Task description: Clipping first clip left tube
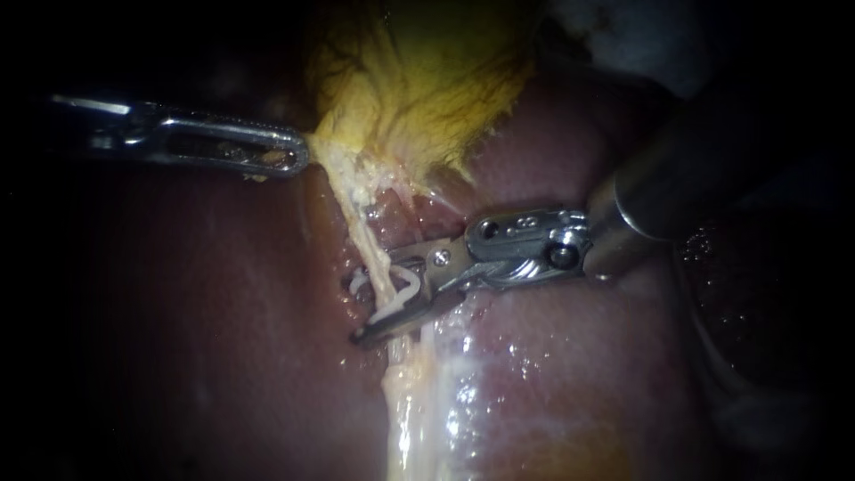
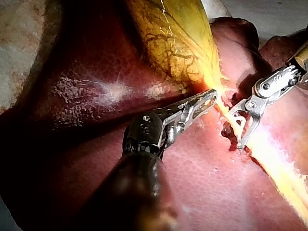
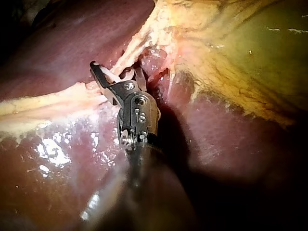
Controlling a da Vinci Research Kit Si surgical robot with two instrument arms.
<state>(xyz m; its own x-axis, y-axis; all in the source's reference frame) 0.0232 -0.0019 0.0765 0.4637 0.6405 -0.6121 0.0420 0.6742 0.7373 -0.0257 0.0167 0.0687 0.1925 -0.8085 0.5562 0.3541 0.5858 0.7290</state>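
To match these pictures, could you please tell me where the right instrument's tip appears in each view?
Endoscope view: the right instrument comes in from the right, carrying a white clip around the tube, mid-picture.
Left wrist view: the right instrument straddles the tube ahead of the left instrument.
Right wrist view: the right instrument straddles the tube beside the gallbladder.
Shared landmark: the yellow gallbladder.

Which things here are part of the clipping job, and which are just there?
In the job:
tube
white clip, straddling the tube, held in the jaws of the right instrument
left instrument, gripping the gallbladder

Just there:
liver
pale surface beyond the liver
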